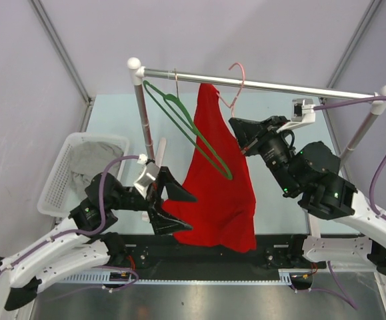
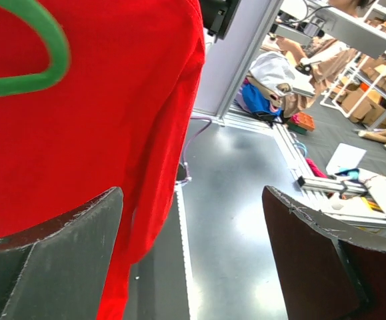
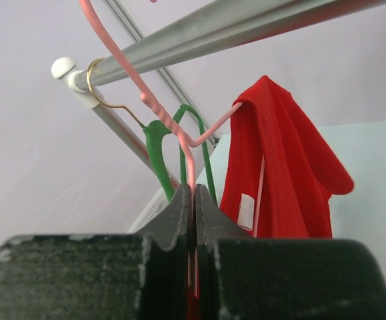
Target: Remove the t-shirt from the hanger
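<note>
A red t-shirt [image 1: 219, 193] hangs bunched on a pink wire hanger [image 1: 236, 87] with its hook lifted off the metal rail [image 1: 279, 87]. My right gripper [image 1: 238, 133] is shut on the pink hanger's wire just below its hook; the right wrist view shows the wire [image 3: 136, 73] pinched between the jaws of the right gripper [image 3: 194, 200], with the t-shirt [image 3: 279, 160] draped over one hanger shoulder. My left gripper [image 1: 179, 210] stands wide open at the shirt's lower left edge. In the left wrist view the t-shirt [image 2: 99, 133] lies beside one finger [image 2: 66, 260], with nothing gripped between the jaws of the left gripper [image 2: 193, 253].
A bare green hanger [image 1: 179, 113] hangs on the metal rail, tilted across the front of the shirt; it also shows as the green hanger [image 3: 156, 147] and the green hanger [image 2: 53, 53]. A white basket [image 1: 66, 167] holding grey cloth sits at the left. The rack's upright posts stand left and right.
</note>
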### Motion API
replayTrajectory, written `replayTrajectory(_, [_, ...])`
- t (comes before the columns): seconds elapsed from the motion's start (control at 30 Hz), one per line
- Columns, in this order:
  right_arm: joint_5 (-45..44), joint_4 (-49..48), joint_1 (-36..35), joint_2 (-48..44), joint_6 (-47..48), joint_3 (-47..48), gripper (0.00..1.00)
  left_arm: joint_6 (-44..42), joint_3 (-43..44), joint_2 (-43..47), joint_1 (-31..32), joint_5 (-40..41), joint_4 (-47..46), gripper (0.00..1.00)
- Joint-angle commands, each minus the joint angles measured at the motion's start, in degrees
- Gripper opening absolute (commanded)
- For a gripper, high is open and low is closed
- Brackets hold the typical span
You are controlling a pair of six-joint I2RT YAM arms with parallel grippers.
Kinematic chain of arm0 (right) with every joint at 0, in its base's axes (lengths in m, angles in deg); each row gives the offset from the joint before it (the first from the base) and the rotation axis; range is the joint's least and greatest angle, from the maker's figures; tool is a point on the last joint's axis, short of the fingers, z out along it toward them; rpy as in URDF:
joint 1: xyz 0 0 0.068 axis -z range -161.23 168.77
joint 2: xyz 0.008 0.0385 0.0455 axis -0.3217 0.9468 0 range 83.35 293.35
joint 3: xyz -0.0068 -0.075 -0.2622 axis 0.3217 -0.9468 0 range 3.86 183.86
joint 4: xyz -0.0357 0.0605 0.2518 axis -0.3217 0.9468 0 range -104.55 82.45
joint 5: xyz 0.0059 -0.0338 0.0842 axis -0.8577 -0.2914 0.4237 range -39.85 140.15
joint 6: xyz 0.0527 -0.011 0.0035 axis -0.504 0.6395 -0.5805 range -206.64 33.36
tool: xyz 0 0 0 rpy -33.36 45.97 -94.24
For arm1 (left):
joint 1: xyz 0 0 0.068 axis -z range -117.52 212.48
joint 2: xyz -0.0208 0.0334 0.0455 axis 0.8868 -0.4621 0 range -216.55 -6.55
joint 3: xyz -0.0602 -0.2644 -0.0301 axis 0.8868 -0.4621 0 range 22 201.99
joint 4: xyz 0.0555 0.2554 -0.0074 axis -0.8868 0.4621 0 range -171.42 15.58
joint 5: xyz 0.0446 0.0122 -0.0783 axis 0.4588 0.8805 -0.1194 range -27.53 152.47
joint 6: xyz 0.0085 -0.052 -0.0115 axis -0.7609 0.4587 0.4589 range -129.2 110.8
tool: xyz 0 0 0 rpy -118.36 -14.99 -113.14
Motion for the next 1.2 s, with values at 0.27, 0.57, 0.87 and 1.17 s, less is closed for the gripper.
replayTrajectory(0.27, [7.9,5.2,0.2,-12.8,0.7,-3.3,0.00,-7.8,5.8,-4.4,8.6,15.2,2.8,0.92])
replayTrajectory(0.57, [5.0,6.4,0.1,-22.1,-7.4,-19.7,0.00,-5.6,5.3,-7.6,8.6,25.8,4.1,0.91])
replayTrajectory(0.87, [-16.9,3.6,0.4,-5.0,-18.4,-20.6,0.00,-2.1,4.6,-6.8,8.8,51.3,12.6,0.87])
replayTrajectory(1.17, [-27.3,10.0,6.1,1.9,-31.4,-16.3,0.00,0.0,6.0,-11.5,8.7,33.1,4.2,0.94])
